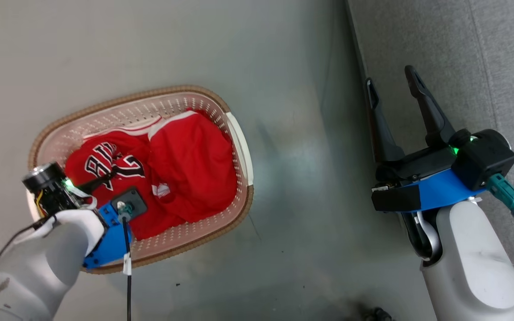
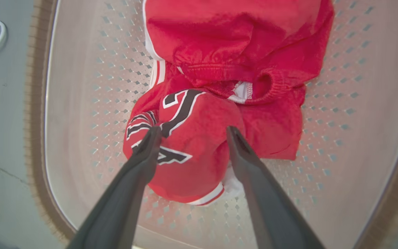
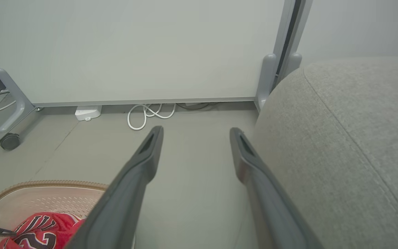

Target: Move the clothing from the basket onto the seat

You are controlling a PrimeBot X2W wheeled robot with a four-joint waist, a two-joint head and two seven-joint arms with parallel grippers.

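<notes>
The cream perforated basket (image 1: 173, 90) with a brown rim stands on the grey floor, left of the grey fabric seat (image 1: 462, 58). Two red garments lie bunched inside: one with dark-and-white lettering (image 1: 109, 165) and a plainer one (image 1: 194, 169). My left arm (image 1: 60, 209) reaches down into the basket. In the left wrist view my left gripper (image 2: 192, 133) is open, its fingers straddling the lettered garment (image 2: 192, 145), with the plainer garment (image 2: 233, 38) beyond it. My right gripper (image 1: 391, 76) is open and holds nothing, hanging by the seat's (image 3: 340, 138) edge.
A pale partition panel (image 3: 133, 52) on a wheeled leg (image 3: 9, 140) stands beyond the basket (image 3: 47, 193). A coiled white cable (image 3: 150, 114) and a small white box (image 3: 88, 112) lie at its foot. Bare grey floor (image 1: 306, 178) separates basket and seat.
</notes>
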